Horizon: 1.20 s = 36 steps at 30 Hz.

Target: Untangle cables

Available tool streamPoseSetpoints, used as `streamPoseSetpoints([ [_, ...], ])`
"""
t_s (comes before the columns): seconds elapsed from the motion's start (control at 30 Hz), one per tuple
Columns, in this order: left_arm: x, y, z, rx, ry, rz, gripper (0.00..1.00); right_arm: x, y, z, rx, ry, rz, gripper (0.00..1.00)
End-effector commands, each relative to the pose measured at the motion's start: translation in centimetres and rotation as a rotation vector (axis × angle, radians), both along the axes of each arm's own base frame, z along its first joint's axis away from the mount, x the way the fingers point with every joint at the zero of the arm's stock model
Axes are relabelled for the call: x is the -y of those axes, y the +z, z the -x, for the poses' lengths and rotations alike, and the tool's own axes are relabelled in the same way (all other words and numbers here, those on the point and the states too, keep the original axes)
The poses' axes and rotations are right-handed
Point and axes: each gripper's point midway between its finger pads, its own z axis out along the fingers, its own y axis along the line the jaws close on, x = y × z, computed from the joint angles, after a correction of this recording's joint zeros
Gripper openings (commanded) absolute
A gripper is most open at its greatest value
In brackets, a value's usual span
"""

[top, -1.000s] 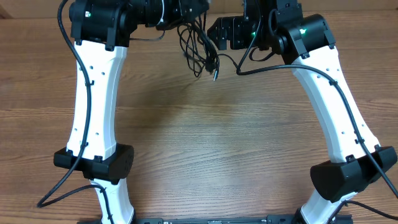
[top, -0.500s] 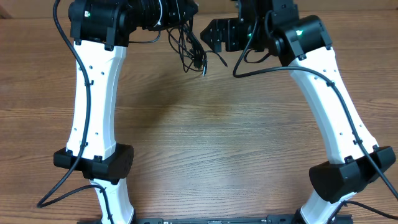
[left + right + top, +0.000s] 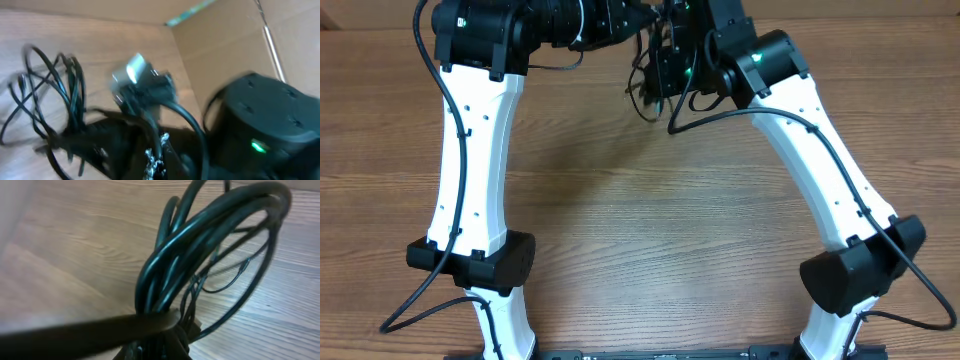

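Note:
The cables are a small bundle of thin black loops, held up over the far middle of the table between both grippers. My left gripper is shut on the bundle's top. Its wrist view is blurred: loose cable loops spread to the left above the dark left gripper, and a silver plug sticks up. My right gripper has come in from the right and is shut on the same bundle. In the right wrist view the cable coil rises out of the right gripper, and one finger lies across it.
The wooden table lies under both arms. A cardboard wall with teal tape stands behind the far edge. The right arm's black wrist with a green light is close beside my left gripper. A thicker black cord hangs from the right arm.
My right arm swung left to the hanging bundle and its open gripper shut on the cables. The left gripper kept its hold and barely moved.

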Motion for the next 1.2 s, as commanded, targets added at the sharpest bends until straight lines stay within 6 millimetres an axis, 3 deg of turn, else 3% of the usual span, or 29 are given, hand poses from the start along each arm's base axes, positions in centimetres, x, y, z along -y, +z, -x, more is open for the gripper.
streamPoseSetpoints([
  [0.0, -0.2, 3.5, 3.7, -0.045, -0.172, 0.181, 0.04, 3.8, -1.1, -2.3, 0.044, -0.143, 0.132, 0.04],
  [0.13, -3.9, 5.8, 5.8, -0.069, -0.230, 0.303, 0.04, 9.7, -1.3, -4.5, 0.057, -0.280, 0.205, 0.04],
  [0.27, -9.3, 5.8, 4.9, -0.078, -0.084, 0.302, 0.04, 16.5, -1.6, -5.9, 0.033, -0.393, 0.229, 0.04],
  [0.33, -11.6, 5.4, 4.4, -0.093, -0.011, 0.293, 0.04, 18.6, -1.8, -5.9, -0.001, -0.416, 0.198, 0.04],
  [0.43, -13.0, 4.2, 3.5, -0.102, 0.068, 0.237, 0.04, 16.9, -1.7, -5.2, -0.057, -0.329, 0.060, 0.04],
  [0.63, -10.5, 2.1, 3.0, -0.065, 0.070, 0.081, 0.04, 12.0, -1.6, -3.7, -0.092, -0.211, -0.006, 0.04],
  [0.83, -9.8, 0.3, 2.2, -0.050, 0.125, -0.059, 0.04, 5.7, -2.6, 0.1, -0.153, -0.072, 0.033, 0.04],
  [0.9, -9.8, 0.3, 2.2, -0.039, 0.119, -0.066, 0.04, 4.9, -3.1, 1.1, -0.163, -0.063, 0.083, 1.00],
  [0.97, -9.8, 0.3, 2.2, -0.040, 0.119, -0.066, 0.04, 5.8, -4.1, 1.8, -0.170, -0.098, 0.198, 1.00],
  [1.17, -9.8, 0.2, 2.3, -0.036, 0.111, -0.074, 0.04, 11.0, -6.6, 3.7, -0.265, -0.210, 0.471, 1.00],
])
